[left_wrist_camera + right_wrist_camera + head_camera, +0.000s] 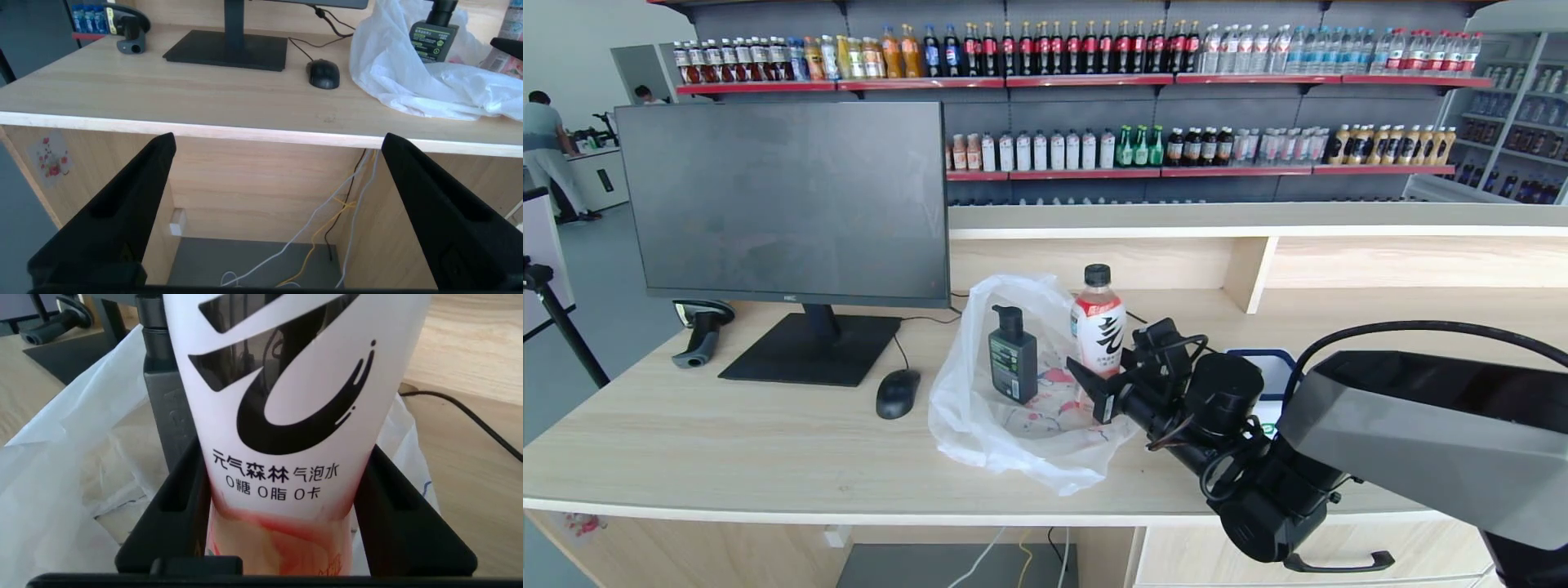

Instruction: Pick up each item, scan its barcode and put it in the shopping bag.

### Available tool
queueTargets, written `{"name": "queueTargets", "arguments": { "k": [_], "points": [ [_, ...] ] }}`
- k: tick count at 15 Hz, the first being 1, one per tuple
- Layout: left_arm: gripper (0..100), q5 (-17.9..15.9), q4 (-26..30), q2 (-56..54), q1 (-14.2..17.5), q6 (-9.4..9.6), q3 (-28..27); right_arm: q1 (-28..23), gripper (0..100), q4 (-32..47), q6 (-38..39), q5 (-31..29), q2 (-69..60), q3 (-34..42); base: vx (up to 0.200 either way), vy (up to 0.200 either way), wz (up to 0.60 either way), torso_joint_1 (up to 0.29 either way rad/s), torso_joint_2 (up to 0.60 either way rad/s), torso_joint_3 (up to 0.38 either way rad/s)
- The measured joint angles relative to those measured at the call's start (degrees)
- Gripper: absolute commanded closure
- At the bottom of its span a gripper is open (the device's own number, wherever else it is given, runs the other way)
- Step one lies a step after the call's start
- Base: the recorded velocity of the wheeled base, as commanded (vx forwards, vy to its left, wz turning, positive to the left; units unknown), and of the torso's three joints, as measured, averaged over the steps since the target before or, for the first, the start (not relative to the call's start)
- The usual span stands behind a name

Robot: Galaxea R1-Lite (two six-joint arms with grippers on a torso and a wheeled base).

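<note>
A drink bottle (1098, 325) with a white label and black cap stands upright at the right side of the open clear shopping bag (1005, 441). My right gripper (1107, 377) is shut on its lower body; in the right wrist view the fingers (176, 490) press both sides of the bottle (286, 416). A dark pump bottle (1013, 355) stands inside the bag just left of it. The left gripper (278, 212) hangs open in front of the counter, below its front edge, holding nothing.
A monitor (784, 204) on its stand fills the counter's left half, with a handheld scanner (698, 335) at its left and a black mouse (898, 393) beside the bag. A blue-and-white device (1262, 363) lies behind my right arm. Cables (343, 220) hang under the counter.
</note>
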Motion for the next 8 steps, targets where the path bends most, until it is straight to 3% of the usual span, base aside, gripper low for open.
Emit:
{"name": "queueTargets", "arguments": {
  "k": [8],
  "points": [
    [0, 0.0, 0.0, 0.0, 0.0, 0.02, 0.0, 0.6, 100, -0.1, 3.8, 0.0, 0.8, -0.6, 0.0, 0.0, 0.0, 0.0, 0.0, 0.0]
  ]
}}
